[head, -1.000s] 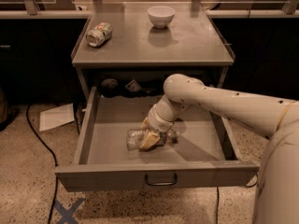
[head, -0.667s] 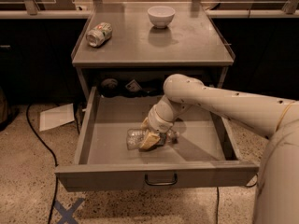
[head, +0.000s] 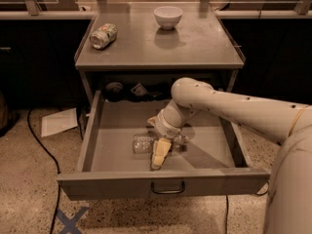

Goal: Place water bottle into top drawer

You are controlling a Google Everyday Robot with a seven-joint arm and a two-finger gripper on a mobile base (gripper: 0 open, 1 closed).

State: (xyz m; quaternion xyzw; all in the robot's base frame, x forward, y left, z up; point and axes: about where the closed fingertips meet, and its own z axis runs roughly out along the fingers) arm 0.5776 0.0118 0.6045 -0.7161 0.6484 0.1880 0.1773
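Gripper opened; clear plastic water bottle [head: 143,144] lies in grey metal top drawer [head: 97,180], lower centre; gripper [head: 161,155] beside it, not holding it; release likely done.

Top drawer [head: 163,182] stands open under the worktop [head: 195,45]; loop handle [head: 167,188] centred on its front panel. Arm reaches in from the right. Hand [head: 165,151] low inside the drawer, near the front, pointing down. Water bottle [head: 142,143] lies on its side on the drawer floor, touching or just beside the hand on its left; contact cannot be told. On the worktop: dented can [head: 103,35] lying at left rear, white bowl [head: 168,17] upright at centre rear, well apart. Paper sheet [head: 58,122] on the floor at left.
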